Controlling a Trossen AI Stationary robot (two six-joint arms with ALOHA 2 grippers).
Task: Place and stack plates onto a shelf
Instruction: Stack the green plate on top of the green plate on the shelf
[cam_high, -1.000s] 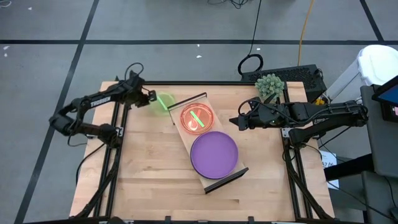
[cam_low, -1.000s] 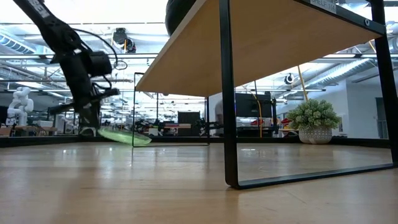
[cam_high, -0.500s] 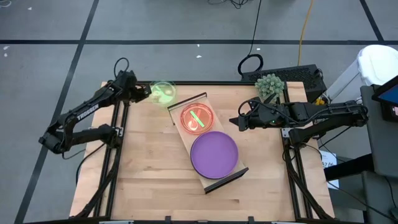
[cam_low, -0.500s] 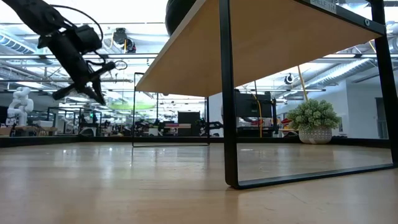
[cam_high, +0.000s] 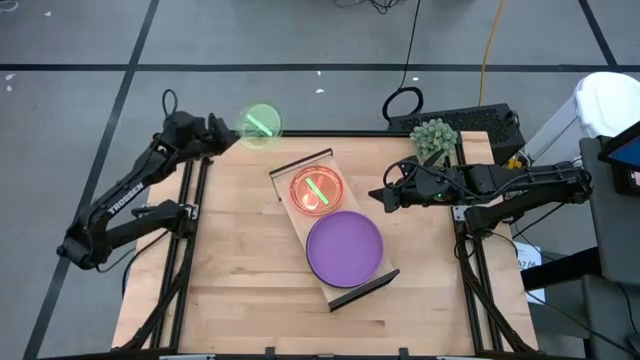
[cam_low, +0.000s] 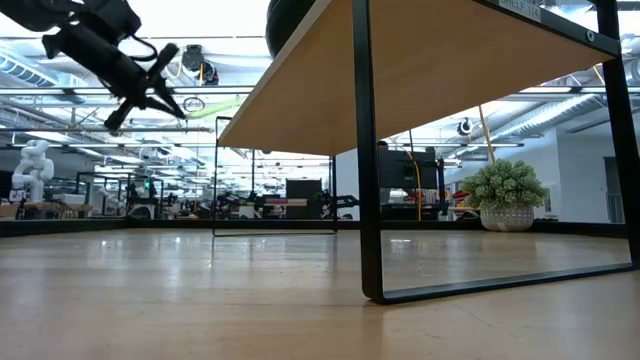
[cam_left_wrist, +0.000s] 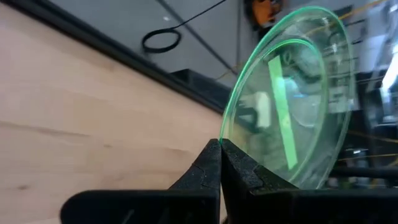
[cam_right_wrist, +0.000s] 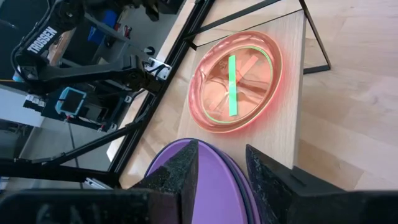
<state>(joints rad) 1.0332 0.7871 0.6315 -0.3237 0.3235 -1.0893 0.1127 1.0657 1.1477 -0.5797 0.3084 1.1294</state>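
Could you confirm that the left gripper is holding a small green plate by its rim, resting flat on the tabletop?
Not quite: the left gripper does hold the small green plate by its rim, but lifted clear of the tabletop, as the low view shows.

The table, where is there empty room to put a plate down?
The table is bare left of the shelf, and along its front edge. On the shelf it is crowded: the pink plate and the purple plate fill it. The right gripper hangs beside them.
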